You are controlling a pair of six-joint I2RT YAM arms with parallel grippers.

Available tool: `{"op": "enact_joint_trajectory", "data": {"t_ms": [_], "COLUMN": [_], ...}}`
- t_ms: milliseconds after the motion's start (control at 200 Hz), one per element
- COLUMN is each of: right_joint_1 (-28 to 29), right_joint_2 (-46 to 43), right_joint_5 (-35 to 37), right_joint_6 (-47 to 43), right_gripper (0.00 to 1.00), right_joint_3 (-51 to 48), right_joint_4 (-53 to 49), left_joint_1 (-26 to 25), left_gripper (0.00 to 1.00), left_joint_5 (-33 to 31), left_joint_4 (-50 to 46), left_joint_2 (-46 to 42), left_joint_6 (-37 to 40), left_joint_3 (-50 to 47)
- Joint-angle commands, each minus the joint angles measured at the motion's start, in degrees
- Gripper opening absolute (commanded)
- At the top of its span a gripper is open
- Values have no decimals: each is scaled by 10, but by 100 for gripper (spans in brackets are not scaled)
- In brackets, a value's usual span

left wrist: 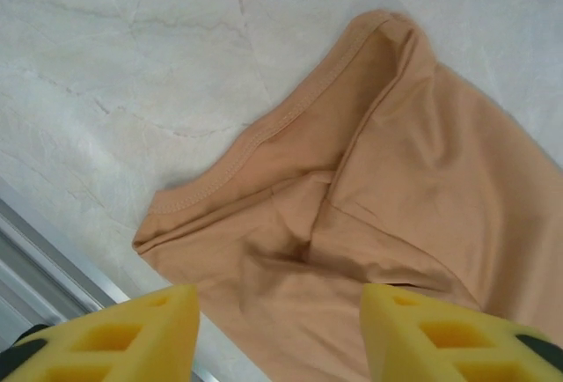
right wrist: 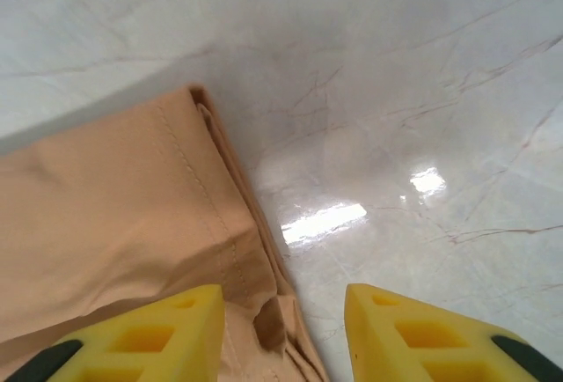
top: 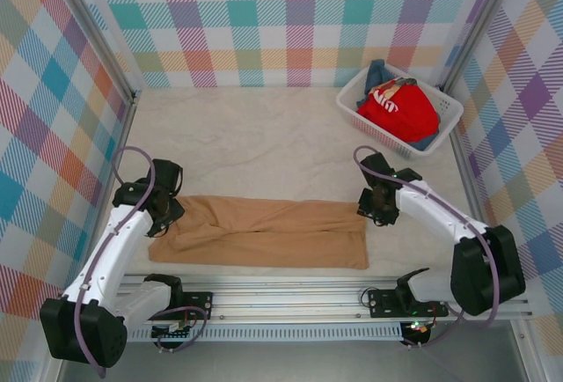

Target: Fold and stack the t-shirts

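A tan orange-brown t-shirt [top: 264, 232] lies folded into a long flat band across the near part of the table, plain side up. My left gripper [top: 167, 209] hovers over its left end, open, with creased cloth [left wrist: 352, 224] showing between the yellow fingers [left wrist: 132, 334] and nothing gripped. My right gripper [top: 378, 206] is open just above the shirt's right end; the hemmed edge [right wrist: 220, 224] runs between its fingers [right wrist: 413, 334]. A red t-shirt with white lettering [top: 398, 109] sits on top of a blue one [top: 378, 72] in the basket.
The white lattice basket [top: 352, 109] stands at the back right corner of the pale marbled table [top: 264, 144]. Checked walls close in the sides and back. A metal rail [top: 290, 298] runs along the near edge, just below the shirt.
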Motion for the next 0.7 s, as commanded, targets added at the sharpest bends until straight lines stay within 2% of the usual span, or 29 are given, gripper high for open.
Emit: {"op": "enact_joint_trajectory", "data": {"t_ms": [0, 60, 135, 300, 425, 540, 695], "right_joint_1": [3, 2, -6, -31, -46, -51, -51], "right_joint_2": [3, 18, 48, 123, 159, 172, 202], "right_joint_5": [2, -10, -45, -76, -85, -95, -97], "right_joint_6": [0, -8, -22, -17, -11, -15, -17], "right_gripper": [34, 31, 30, 30, 32, 37, 31], "right_joint_3": [18, 23, 30, 51, 57, 56, 70], "right_joint_4": [14, 39, 72, 84, 82, 98, 89], "left_joint_1": [4, 22, 61, 113, 135, 158, 170], "left_gripper": [54, 52, 47, 46, 48, 49, 47], "left_joint_5": [15, 44, 112, 173, 160, 168, 172], "left_joint_4": [31, 51, 90, 133, 117, 127, 146], "left_joint_2": [38, 87, 158, 298, 367, 394, 413], "left_joint_6": [19, 35, 61, 104, 142, 163, 176], "left_joint_3": [44, 67, 88, 139, 170, 164, 158]}}
